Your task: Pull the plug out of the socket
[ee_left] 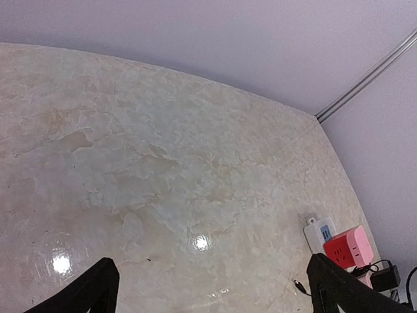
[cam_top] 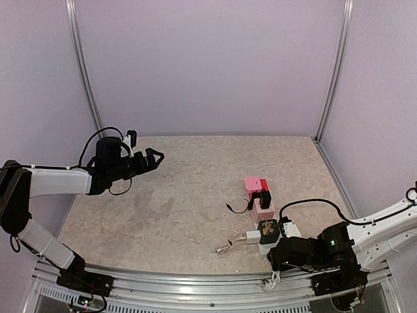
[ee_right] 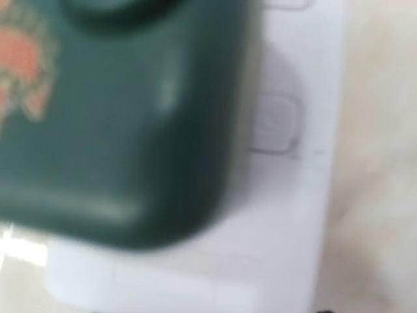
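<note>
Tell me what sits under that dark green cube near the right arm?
The dark green cube sits on the white power strip, whose bare surface shows beside it. The outlet beneath and any prongs are covered.

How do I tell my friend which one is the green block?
Find the right arm low over the table's near right corner. The white socket lies there, and the green block sits on its near end. It alone is dark green with an orange picture on top; its neighbours are a pink cube, a red cube and a black plug.
</note>
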{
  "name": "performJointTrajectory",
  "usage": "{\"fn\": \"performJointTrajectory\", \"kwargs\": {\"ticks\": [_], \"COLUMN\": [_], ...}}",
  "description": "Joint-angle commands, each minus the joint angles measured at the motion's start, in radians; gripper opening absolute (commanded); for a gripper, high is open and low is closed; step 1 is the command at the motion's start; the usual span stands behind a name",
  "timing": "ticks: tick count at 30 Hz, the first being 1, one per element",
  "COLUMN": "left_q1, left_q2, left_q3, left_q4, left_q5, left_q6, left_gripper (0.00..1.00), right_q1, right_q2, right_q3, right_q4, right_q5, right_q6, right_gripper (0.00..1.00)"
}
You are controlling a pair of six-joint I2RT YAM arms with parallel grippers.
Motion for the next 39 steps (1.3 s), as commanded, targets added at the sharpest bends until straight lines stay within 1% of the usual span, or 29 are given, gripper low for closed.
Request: {"fn": "performJointTrajectory", "kwargs": {"ticks": [1, 7, 11, 16, 20, 23, 28, 34, 39], "left_q1": [0.009, 0.017, 0.025, 0.029, 0.028, 0.029, 0.032, 0.042, 0.06], "left_q2": [0.019, 0.014, 0.003, -0.001, 0.008, 0.007, -0.006, -0.011, -0.027], "left_q3": [0.021, 0.022, 0.02, 0.017, 0.018, 0.016, 0.016, 0.017, 0.013], "left_q4": [0.008, 0.003, -0.007, 0.001, 0.006, 0.005, 0.0, -0.016, -0.033], "left_q5": [0.016, 0.022, 0.022, 0.028, 0.035, 0.036, 0.033, 0.038, 0.043], "left_q6": [0.002, 0.002, 0.009, 0.006, 0.0, -0.001, 0.003, 0.012, 0.023], "left_gripper": [0.99, 0.99, 0.99, 0.99, 0.99, 0.99, 0.99, 0.99, 0.99], "right_q1": [-0.103, -0.26, -0.292, -0.336, -0.44, -0.518, -0.614, -0.729, -0.821], "right_q2": [-0.039, 0.001, 0.021, 0.001, -0.031, -0.021, 0.07, 0.245, 0.347], "right_q3": [-0.018, -0.043, -0.047, -0.075, -0.089, -0.08, -0.025, 0.088, 0.161], "right_q4": [0.052, 0.196, 0.239, 0.275, 0.313, 0.333, 0.393, 0.489, 0.573], "right_q5": [0.083, 0.023, -0.008, -0.048, -0.085, -0.115, -0.163, -0.217, -0.291], "right_q6": [-0.107, -0.284, -0.341, -0.374, -0.466, -0.543, -0.642, -0.771, -0.884], "right_gripper": [0.69, 0.68, 0.68, 0.68, 0.68, 0.68, 0.67, 0.66, 0.65]}}
